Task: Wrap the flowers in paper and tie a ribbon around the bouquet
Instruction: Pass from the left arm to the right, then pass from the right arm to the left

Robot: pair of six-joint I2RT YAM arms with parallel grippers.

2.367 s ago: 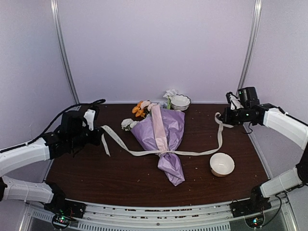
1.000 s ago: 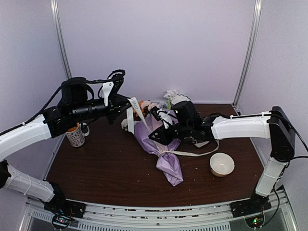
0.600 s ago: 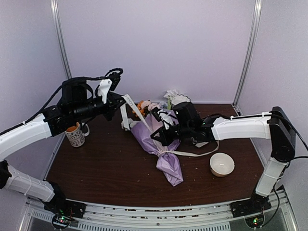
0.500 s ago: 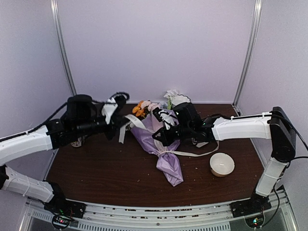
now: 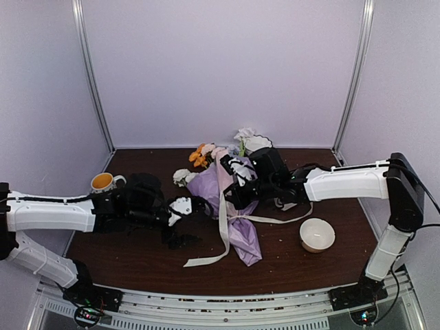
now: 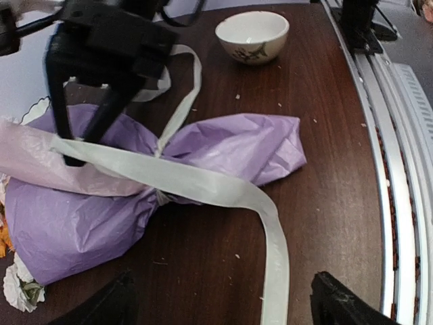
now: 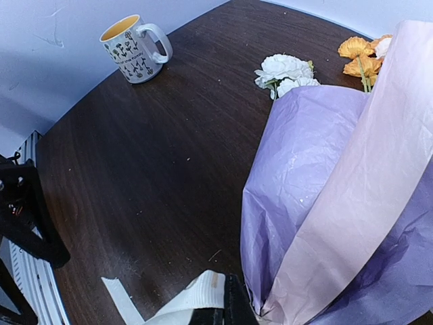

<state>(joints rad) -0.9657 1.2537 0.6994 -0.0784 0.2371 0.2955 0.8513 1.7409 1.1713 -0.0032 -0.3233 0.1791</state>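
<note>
Ribbon (image 6: 203,186) is soft and floppy. It lies across the thin middle of the bouquet (image 5: 242,230), which rests on the table (image 5: 137,261) between the two arms, flowers (image 7: 284,69) poking out the far end. The right gripper (image 6: 73,150) has its fingers pinched shut on the ribbon, up by the pink fold. The left gripper (image 6: 226,305) has its fingers wide apart and holds nothing; it hovers just over the loose end. That end looks light and may slip, so grab it flat near the tip. The paper (image 7: 291,156) looks thin and crinkly, so do not tug hard, or it may tear or open.
</note>
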